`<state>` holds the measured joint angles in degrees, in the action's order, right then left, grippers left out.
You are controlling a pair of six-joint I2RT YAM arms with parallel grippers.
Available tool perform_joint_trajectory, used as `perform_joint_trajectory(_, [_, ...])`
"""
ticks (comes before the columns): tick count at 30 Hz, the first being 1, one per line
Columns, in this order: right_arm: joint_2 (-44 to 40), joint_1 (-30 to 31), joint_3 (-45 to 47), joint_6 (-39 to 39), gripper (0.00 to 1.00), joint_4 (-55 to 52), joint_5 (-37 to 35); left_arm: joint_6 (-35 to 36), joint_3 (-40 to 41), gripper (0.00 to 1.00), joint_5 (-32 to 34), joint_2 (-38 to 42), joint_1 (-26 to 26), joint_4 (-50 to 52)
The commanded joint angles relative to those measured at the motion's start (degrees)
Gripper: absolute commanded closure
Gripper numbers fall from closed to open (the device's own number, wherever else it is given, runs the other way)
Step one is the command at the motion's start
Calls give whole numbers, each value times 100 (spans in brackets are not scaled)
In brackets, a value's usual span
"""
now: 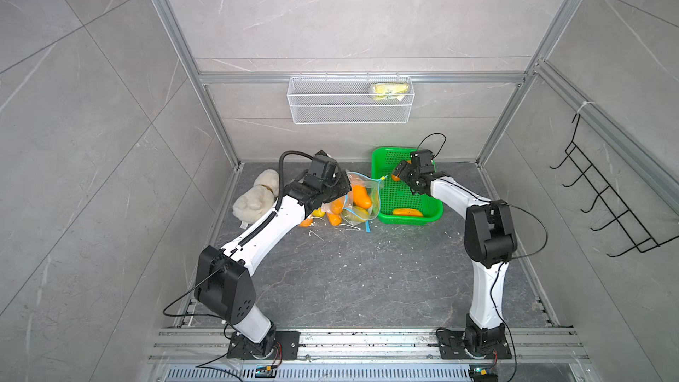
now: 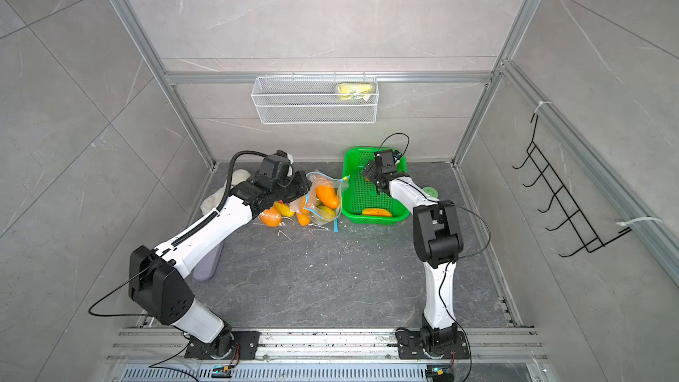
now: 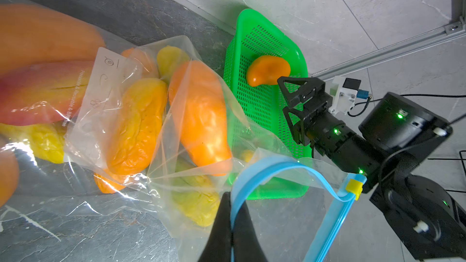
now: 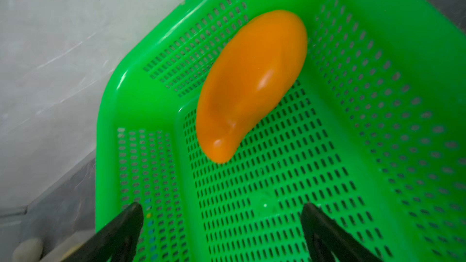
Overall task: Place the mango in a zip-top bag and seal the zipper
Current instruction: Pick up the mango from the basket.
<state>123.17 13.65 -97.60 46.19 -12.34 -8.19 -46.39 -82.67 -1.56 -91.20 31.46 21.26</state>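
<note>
Now pinching the blue zip strip [image 3: 252, 181] of the zip-top bag [image 3: 254, 134] with the left tool [image 3: 230, 199], shut tight on it. Holding the bag's mouth up and gaping, with the yellow slider [image 3: 353, 186] out at the far end of the strip. Keeping a big orange mango [image 3: 201, 112] inside that bag, on top of a yellow one. Sharing the dark desk [image 1: 349, 281] with more bags of fruit, among them a wrinkly yellow-orange mango [image 3: 136, 124]. Hovering over the green basket [image 4: 378, 84] with the right tool [image 4: 222, 209], fingers spread wide, gripping nothing. Facing a curved mango [image 4: 249, 84] at the far end of the basket, touched by neither finger. Leaving a second mango [image 1: 408, 212] at the basket's near end, well apart from the tool. Passing a white plush toy [image 1: 257, 196] just beside the left arm
</note>
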Motion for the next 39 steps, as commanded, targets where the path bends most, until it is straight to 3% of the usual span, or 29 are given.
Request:
perform_joint_trajectory(1, [465,-42,-630,690,0,-344,-516,72,-35,100,155,320,-36,14])
perform_joint_trajectory(5, [1235,-128,-1454,787,0,-525,-319,56,-29,100,191,337,-43,86])
perform_joint_trajectory(8, [1695,-289,-1717,1076,5,-164,255,-1,-31,100,150,323,-38,142])
perform_joint_trajectory(12, [1986,-294,-2196,1111,9,-638,69,51,-38,100,216,335,-44,177])
perform_joint_trajectory(15, [2050,-300,-2252,1082,17,-651,-37,95,-112,100,289,305,-53,215])
perform_joint_trajectory(18, [2105,-301,-2328,919,33,-605,-18,115,-173,100,255,235,-54,230])
perform_joint_trajectory(22, [1658,-293,-1484,545,60,391,377,96,-238,100,223,174,-64,204])
perform_joint_trajectory(25, [1040,-275,-548,273,73,1286,639,77,-292,100,209,155,-61,180])
perform_joint_trajectory(30, [54,-237,642,-174,81,2155,1042,27,-403,100,191,73,-59,142])
perform_joint_trajectory(32, [-294,-230,1067,-312,93,2425,1215,2,-408,100,191,58,-58,134])
perform_joint_trajectory(39, [-1276,-173,2197,-583,99,2914,1585,-45,-364,100,242,67,-62,108])
